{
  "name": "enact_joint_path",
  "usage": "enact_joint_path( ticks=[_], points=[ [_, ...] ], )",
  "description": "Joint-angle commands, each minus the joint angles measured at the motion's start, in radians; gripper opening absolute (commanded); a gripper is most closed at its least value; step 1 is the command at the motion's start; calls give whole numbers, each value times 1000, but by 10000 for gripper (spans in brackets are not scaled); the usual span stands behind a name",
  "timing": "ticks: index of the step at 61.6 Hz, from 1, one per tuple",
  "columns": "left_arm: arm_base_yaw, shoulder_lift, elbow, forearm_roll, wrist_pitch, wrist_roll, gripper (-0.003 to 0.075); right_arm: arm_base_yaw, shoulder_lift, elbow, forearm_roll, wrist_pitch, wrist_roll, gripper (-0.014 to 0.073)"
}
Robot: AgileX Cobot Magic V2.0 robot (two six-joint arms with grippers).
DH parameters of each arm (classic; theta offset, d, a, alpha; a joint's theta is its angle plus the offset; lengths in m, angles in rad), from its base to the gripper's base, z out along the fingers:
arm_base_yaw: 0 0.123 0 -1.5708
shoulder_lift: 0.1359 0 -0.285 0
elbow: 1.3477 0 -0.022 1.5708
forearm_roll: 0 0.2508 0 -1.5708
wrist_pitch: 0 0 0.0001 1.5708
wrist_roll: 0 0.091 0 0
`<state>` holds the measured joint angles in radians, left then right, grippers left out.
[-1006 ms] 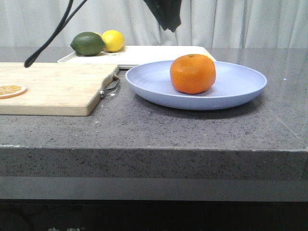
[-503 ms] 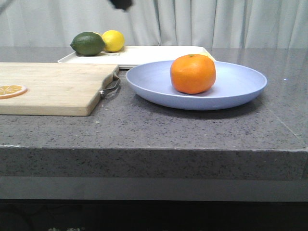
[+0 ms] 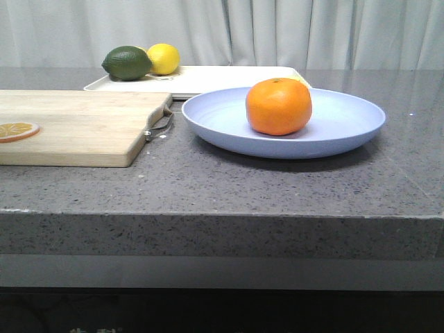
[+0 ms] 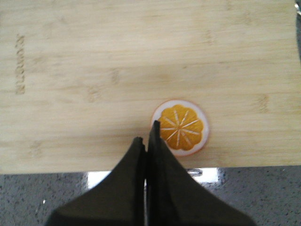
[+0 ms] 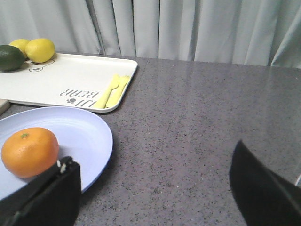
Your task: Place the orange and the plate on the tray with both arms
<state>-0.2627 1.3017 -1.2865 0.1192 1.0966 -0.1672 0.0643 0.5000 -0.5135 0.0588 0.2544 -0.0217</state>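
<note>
The orange rests in the lavender-blue plate on the grey counter, just in front of the cream tray. Neither gripper shows in the front view. In the right wrist view, my right gripper stands wide open over bare counter beside the plate. The orange lies past one finger, and the tray lies beyond. My left gripper is shut with nothing in it, above the wooden cutting board and next to the orange slice.
A green lime and a yellow lemon sit at the tray's far left end. Yellow cutlery lies along the tray's near right edge. The cutting board with the slice fills the left of the counter.
A dark arm part and a cable that hung at the top of the front view have left the frame. The orange, plate and tray have not moved.
</note>
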Motion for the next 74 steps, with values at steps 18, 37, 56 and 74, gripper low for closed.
enact_joint_path(
  ticks=[18, 37, 56, 74],
  points=[
    [57, -476, 412, -13, -300, -34, -18, -6, 15, -39, -10, -119, -3, 645],
    [57, -918, 686, -9, -425, -32, -18, -6, 15, -39, -10, -119, -3, 645],
    [57, -1216, 833, -9, -560, -32, -18, -6, 15, -39, -10, -102, -3, 645],
    [57, -1244, 876, -9, -638, -32, -18, -5, 175, -88, 29, -41, -3, 645]
  ],
)
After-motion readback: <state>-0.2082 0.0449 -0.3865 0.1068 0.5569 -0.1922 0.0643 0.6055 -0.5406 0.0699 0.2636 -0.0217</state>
